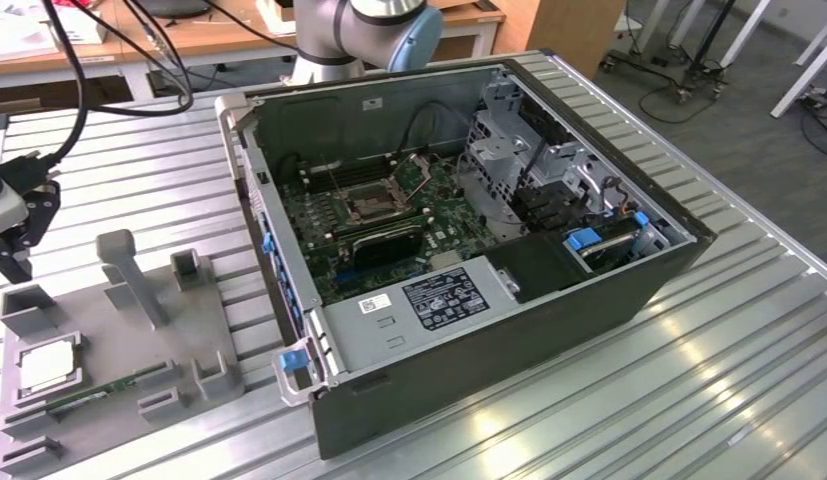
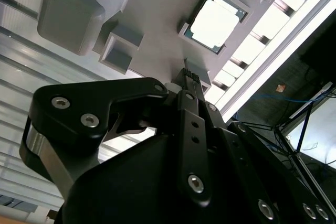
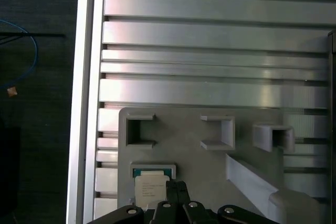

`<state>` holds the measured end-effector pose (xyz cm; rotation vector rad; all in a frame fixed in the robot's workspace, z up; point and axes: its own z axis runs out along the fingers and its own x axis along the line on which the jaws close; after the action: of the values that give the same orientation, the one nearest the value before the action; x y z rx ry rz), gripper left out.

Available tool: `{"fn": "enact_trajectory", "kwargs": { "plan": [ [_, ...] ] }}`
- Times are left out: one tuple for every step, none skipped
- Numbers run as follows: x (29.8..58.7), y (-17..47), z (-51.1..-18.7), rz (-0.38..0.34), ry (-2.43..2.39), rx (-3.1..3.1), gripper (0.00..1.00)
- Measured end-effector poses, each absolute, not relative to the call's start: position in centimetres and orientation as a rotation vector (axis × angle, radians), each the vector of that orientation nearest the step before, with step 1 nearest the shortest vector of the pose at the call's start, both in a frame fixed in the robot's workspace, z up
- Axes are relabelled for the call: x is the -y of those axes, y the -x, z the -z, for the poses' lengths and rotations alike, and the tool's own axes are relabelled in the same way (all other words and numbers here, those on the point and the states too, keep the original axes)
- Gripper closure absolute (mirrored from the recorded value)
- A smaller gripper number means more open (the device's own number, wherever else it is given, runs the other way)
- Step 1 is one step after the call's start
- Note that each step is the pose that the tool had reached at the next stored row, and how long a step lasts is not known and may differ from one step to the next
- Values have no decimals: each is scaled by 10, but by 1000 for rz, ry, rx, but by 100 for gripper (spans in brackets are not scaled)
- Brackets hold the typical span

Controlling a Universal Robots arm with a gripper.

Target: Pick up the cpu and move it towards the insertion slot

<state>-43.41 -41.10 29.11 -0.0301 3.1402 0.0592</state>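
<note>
The cpu (image 1: 46, 368), a small square chip with a pale top, lies flat in a recess of the grey tray (image 1: 146, 350) at the exterior view's lower left. My black gripper (image 1: 13, 262) hangs above the tray's far left end, shut with nothing in it. In the first wrist view the closed fingertips (image 3: 176, 184) sit just over the cpu's (image 3: 149, 190) edge. In the second wrist view the cpu (image 2: 215, 23) lies a short way beyond the gripper (image 2: 189, 73). The insertion slot (image 1: 373, 205) is the metal-framed socket on the green motherboard inside the open computer case.
The open computer case (image 1: 520, 330) stands at the middle of a ribbed metal table (image 1: 653, 400). A green memory stick (image 1: 106, 392) lies on the tray beside the cpu. Tall grey posts (image 1: 130, 275) rise from the tray. Black cables (image 1: 66, 60) hang at the back left.
</note>
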Motion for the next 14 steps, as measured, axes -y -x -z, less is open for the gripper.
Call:
{"fn": "enact_trajectory", "kwargs": {
  "plan": [
    [411,434,-291,-59,30,-3140,89],
    [411,434,-291,-59,30,-3140,89],
    [411,434,-291,-59,30,-3140,89],
    [411,434,-290,-59,30,-3140,89],
    [411,434,-290,-59,30,-3140,89],
    [411,434,-290,-59,30,-3140,89],
    [411,434,-289,-59,30,-3140,89],
    [411,434,-289,-59,30,-3140,89],
    [411,434,-289,-59,30,-3140,89],
    [411,434,-289,-59,30,-3140,89],
    [411,434,-289,-59,30,-3140,89],
    [411,434,-288,-59,30,-3140,89],
    [411,434,-288,-59,30,-3140,89],
    [411,434,-288,-59,30,-3140,89]
  ]
}}
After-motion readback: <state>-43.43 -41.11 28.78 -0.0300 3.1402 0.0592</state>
